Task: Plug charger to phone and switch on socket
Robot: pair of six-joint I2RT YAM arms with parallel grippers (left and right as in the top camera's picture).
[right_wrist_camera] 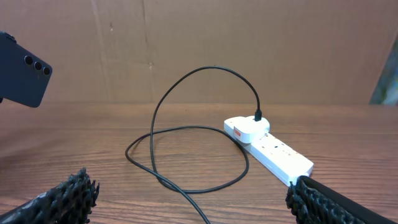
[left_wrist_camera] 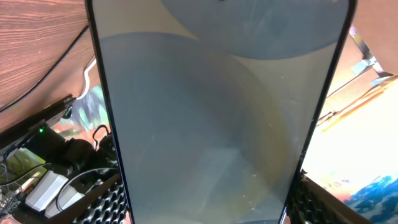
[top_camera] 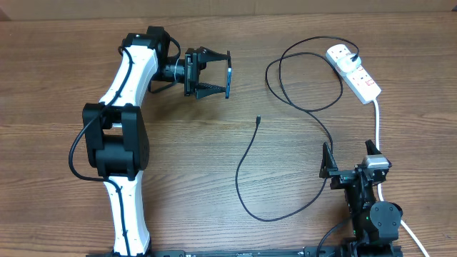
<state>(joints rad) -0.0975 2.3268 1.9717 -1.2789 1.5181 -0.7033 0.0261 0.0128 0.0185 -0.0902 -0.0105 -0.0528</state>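
Wood-grain bench (top_camera: 178,214) all across, with a plain brown wall behind it in the right wrist view, and plenty of bare wood in the middle. The left gripper (top_camera: 221,72) is up at the far side, clamped on the phone (left_wrist_camera: 211,112), a finger against each long dark edge. From overhead the phone shows edge-on. The left wrist view is almost filled by its pale blue-white screen, and the right wrist view catches its dark back and lenses raised clear of the bench. Open wood lies between that phone and the charger (top_camera: 314,108). The charger's small connector tip (top_camera: 258,120) lies loose on the bench near the centre, well apart from the phone and touching nothing. From the tip the thin black cable drops toward the near edge, swings in a wide curve, climbs just beside the right gripper (top_camera: 350,158), then coils in a big loop. It ends at the plug (top_camera: 355,57), which is seated in the socket (top_camera: 357,75). That white socket lies angled at the far right of the bench, with a red mark showing on its plug end. Its thick white lead (top_camera: 377,121) runs back down toward the near edge, just past the right gripper's outer side. The right gripper is raised at the near right, jaws spread wide and holding nothing, black cable on one flank and white lead on the other.
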